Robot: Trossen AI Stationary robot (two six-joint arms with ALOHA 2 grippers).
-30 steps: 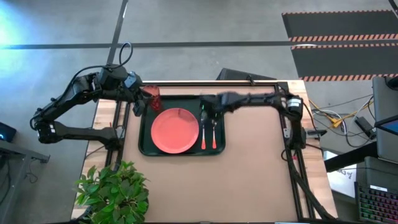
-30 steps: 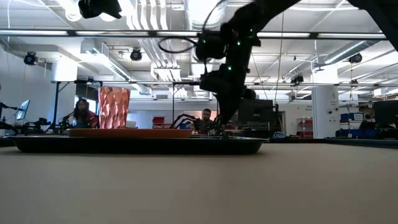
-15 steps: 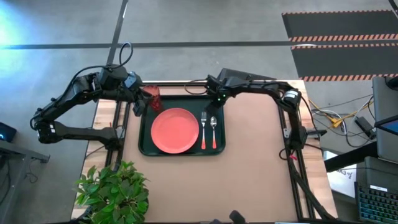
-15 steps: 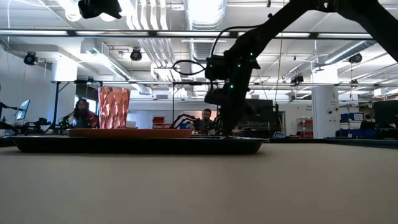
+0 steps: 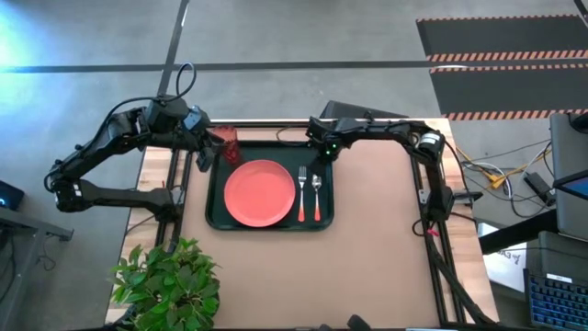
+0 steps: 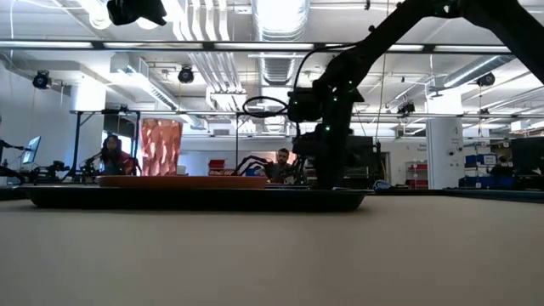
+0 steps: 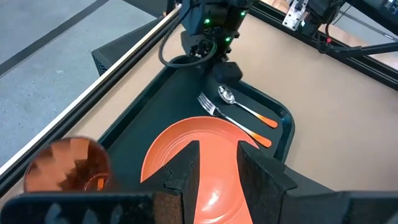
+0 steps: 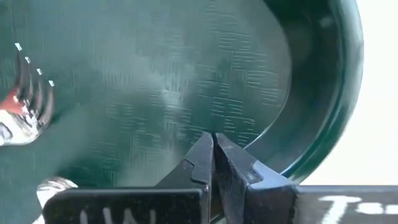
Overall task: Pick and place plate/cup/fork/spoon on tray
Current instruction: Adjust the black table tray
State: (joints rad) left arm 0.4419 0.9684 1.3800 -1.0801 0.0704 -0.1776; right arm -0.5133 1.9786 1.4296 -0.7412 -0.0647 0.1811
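In the high view the right gripper (image 5: 321, 150) has pulled back to the tray's (image 5: 213, 188) upper right corner, jaws closed and empty. The spoon (image 5: 316, 195) now lies beside the fork (image 5: 300, 193), right of the plate (image 5: 260, 192). The cup (image 5: 228, 142) stands upper left by the left gripper (image 5: 204, 154), which is parted, holding nothing; everything looks placed.

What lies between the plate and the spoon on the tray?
The fork lies between the plate and the spoon, beside both on the tray. The high view shows this.
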